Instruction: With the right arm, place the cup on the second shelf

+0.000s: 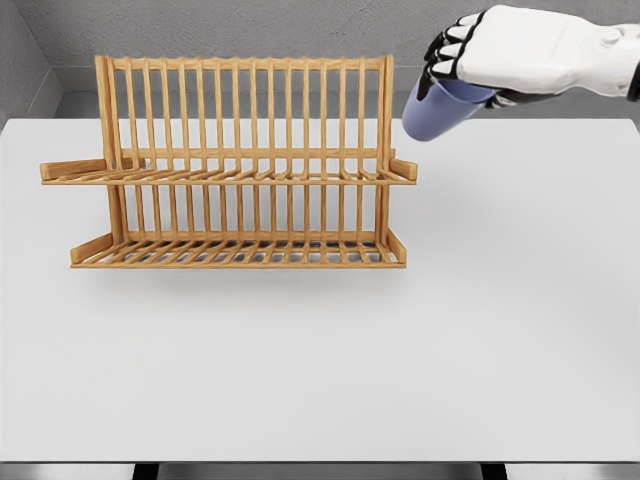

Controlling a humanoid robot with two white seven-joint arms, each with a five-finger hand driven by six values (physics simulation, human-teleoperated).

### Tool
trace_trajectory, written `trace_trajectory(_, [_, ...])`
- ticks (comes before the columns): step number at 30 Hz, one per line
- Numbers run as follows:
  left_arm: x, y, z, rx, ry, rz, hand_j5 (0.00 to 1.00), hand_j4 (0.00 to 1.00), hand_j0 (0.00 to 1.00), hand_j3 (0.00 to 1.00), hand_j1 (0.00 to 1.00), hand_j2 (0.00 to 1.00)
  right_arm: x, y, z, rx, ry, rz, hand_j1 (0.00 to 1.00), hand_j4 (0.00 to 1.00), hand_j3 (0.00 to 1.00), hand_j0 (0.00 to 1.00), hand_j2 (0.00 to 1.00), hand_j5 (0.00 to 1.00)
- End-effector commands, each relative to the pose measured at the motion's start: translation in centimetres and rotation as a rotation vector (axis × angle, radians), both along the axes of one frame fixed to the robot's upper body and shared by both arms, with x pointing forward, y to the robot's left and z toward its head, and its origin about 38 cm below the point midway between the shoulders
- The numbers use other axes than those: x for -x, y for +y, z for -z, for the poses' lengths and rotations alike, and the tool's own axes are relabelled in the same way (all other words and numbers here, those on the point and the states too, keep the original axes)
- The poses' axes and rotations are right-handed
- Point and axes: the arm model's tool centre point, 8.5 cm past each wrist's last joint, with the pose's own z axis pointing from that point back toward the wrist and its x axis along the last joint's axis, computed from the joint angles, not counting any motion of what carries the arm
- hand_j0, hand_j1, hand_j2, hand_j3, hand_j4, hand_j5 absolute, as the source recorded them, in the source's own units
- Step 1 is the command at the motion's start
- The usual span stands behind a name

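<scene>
1. Cup (432, 112) — a pale blue-violet one — hangs in the air at the upper right, tilted so that one end points down and to the left, just beside the top right corner of the rack.
2. Right hand (490, 62) comes in from the right edge and is clamped around the cup's upper part; its dark-tipped fingers (446, 48) curl over the top, so that end of the cup is hidden and I cannot tell which end is the rim.
3. White arm behind the hand is cut off by the picture's right edge.
4. Wooden dish rack (240, 165) stands upright on the white worktop (320, 370), left of the middle, with a tall slatted back and two slatted shelves.
5. Upper shelf (230, 175) and lower shelf (240, 252) both carry nothing visible — the cup is above and to the right of the upper one, not touching the rack.
6. Worktop's near edge shows at the bottom, with two dark supports only partly seen below it.
</scene>
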Motion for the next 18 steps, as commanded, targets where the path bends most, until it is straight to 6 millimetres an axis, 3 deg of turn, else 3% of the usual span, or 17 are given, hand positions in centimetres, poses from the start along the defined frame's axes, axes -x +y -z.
trace_trajectory(1, [0.0, 0.0, 0.0, 0.0, 0.0, 0.0, 1.0, 1.0, 1.0, 1.0, 1.0, 1.0, 0.6, 0.8, -0.3, -0.001, -0.013, -0.028, 0.65, 0.65, 0.65, 0.65, 0.65, 0.65])
trace_trajectory(5, [0.0, 0.0, 0.0, 0.0, 0.0, 0.0, 1.0, 1.0, 1.0, 1.0, 1.0, 1.0, 2.2, 2.5, -0.6, 0.016, -0.041, -0.093, 0.65, 0.65, 0.65, 0.65, 0.65, 0.65])
trace_trajectory(10, [0.0, 0.0, 0.0, 0.0, -0.001, 0.0, 1.0, 1.0, 1.0, 1.0, 1.0, 1.0, 2.2, 2.7, 0.5, 0.017, -0.017, -0.098, 0.65, 0.65, 0.65, 0.65, 0.65, 0.65])
trace_trajectory(18, [0.0, 0.0, 0.0, 0.0, 0.0, 0.0, 1.0, 1.0, 1.0, 1.0, 1.0, 1.0, 3.1, 3.7, 0.1, 0.023, -0.04, -0.135, 0.65, 0.65, 0.65, 0.65, 0.65, 0.65])
